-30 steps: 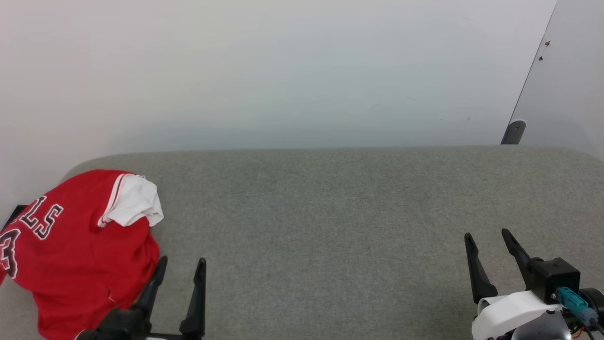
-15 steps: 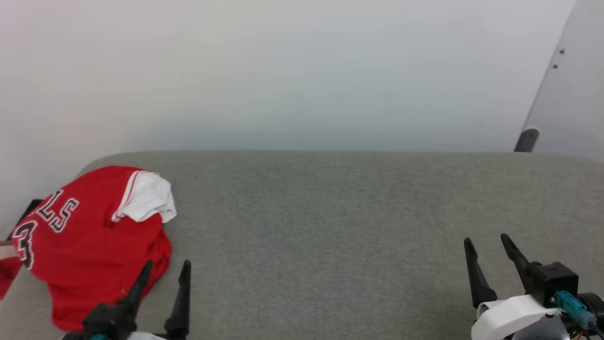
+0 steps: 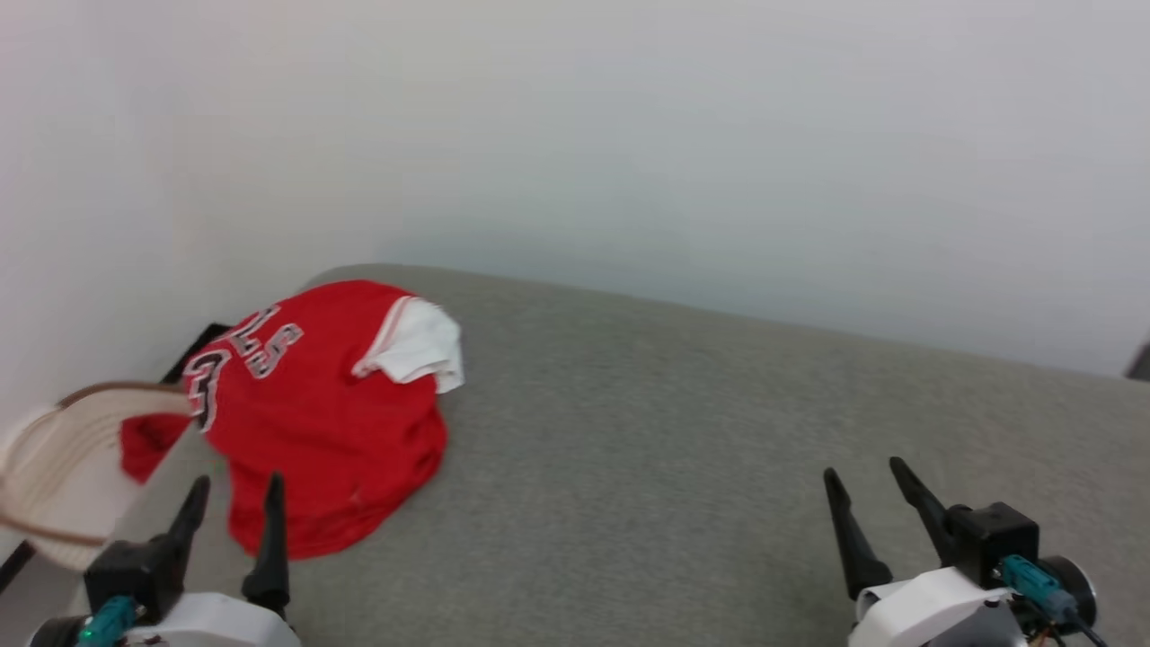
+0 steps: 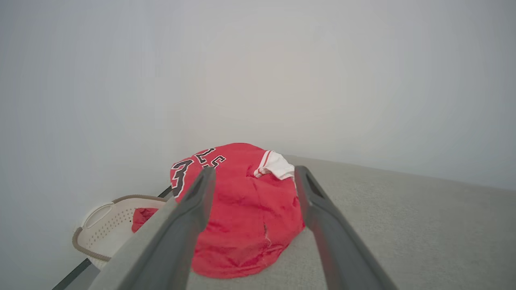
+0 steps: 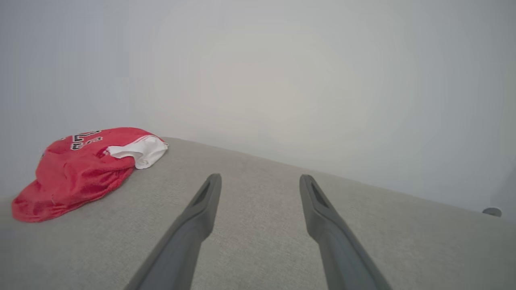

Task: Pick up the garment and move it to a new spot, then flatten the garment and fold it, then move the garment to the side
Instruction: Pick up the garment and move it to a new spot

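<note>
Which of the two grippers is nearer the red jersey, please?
The left gripper: the jersey lies just ahead of its open fingers, whereas the right gripper, also open, sits far off across the grey surface.

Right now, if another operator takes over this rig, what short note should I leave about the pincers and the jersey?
Left pincer: open, empty, pointing at the garment, not closed on it.
Right pincer: open, empty, far to the right over the grey surface.
Garment: a crumpled heap at the far left corner of the surface; a separate red cloth lies off the left edge in the white basket.
Done: nothing yet; the garment is not picked up.
Left: grasp it, move it to a new spot, flatten, fold, move aside.
</note>
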